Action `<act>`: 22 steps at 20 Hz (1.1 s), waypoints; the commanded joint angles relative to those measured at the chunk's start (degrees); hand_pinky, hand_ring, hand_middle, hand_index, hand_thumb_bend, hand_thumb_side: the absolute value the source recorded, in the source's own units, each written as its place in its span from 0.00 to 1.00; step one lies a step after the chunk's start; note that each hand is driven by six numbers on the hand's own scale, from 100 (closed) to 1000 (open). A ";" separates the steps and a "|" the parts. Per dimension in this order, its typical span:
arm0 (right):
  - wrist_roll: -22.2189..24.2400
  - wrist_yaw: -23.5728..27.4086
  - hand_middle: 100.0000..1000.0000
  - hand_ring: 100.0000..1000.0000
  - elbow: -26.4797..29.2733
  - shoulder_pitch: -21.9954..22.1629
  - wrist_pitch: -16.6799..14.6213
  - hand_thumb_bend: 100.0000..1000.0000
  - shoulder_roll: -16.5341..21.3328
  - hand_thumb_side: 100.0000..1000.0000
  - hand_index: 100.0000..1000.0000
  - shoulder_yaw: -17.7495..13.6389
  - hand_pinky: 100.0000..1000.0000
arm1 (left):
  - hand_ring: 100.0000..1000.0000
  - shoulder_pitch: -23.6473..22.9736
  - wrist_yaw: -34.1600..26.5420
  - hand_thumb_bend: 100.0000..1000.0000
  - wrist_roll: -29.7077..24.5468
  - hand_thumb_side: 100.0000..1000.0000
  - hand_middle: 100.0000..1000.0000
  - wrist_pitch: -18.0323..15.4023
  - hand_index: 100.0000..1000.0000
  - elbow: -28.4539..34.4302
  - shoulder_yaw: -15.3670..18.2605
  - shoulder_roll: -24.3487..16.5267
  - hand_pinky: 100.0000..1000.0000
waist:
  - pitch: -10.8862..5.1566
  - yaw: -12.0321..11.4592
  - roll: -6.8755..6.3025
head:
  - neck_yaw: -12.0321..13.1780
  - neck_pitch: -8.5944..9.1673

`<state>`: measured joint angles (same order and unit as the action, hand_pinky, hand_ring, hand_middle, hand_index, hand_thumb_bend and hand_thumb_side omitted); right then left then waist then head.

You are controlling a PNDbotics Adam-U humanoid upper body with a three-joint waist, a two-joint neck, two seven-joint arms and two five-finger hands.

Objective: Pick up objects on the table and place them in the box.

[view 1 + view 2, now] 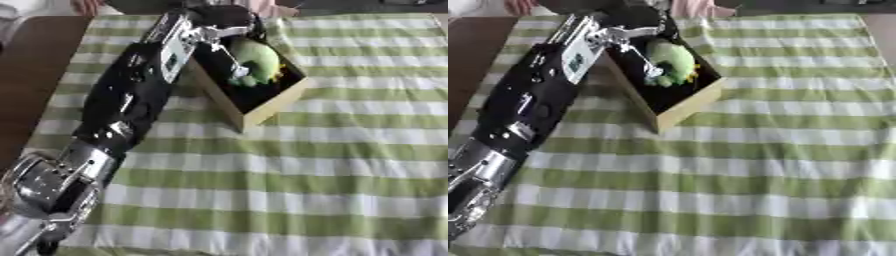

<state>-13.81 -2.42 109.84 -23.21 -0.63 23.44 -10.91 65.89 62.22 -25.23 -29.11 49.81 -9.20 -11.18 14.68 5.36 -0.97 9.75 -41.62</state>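
Note:
A wooden box [273, 107] with a dark inside stands at the back middle of the striped cloth, turned at an angle. A green plush toy [260, 59] with a bit of yellow lies inside it. My left arm runs from the lower left corner up to the box. My left hand [220, 23] hovers over the box's far left corner. Its silver fingers [229, 58] reach nearly sideways into the box against the toy's left side. No right hand shows in either view.
A green and white striped cloth [754, 165] covers the table. Bare brown tabletop [31, 75] shows along the left. My black and silver left forearm [131, 100] lies across the cloth's left part, just left of the box.

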 commanded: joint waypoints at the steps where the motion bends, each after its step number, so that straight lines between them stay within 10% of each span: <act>1: -0.01 0.36 0.53 0.57 0.96 -0.56 0.06 0.00 0.67 1.00 0.77 -0.49 0.61 | 0.76 0.99 3.55 0.22 1.86 0.23 0.71 -0.95 0.87 0.33 0.53 -0.37 0.61 | -0.91 0.12 0.17 | 0.04 0.50; 10: 0.06 0.52 0.53 0.57 1.01 -0.26 0.11 0.00 0.45 1.00 0.77 -0.57 0.61 | 0.87 0.69 11.89 0.53 5.01 0.44 0.80 -2.30 0.94 -0.39 0.97 -0.42 0.72 | -0.98 0.17 0.14 | -0.06 0.38; 22: 0.37 0.56 0.53 0.57 0.70 0.16 0.18 0.00 0.34 1.00 0.77 -0.55 0.61 | 0.79 1.56 6.71 0.23 6.67 0.36 0.72 -0.87 0.88 5.21 2.28 -1.43 0.60 | -1.69 -0.20 0.22 | -0.29 0.08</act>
<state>-13.61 -2.05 109.85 -22.65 -0.45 22.94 -10.94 65.65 70.43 -18.59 -30.43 52.91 -7.57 -11.14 14.26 5.16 -0.99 9.60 -41.63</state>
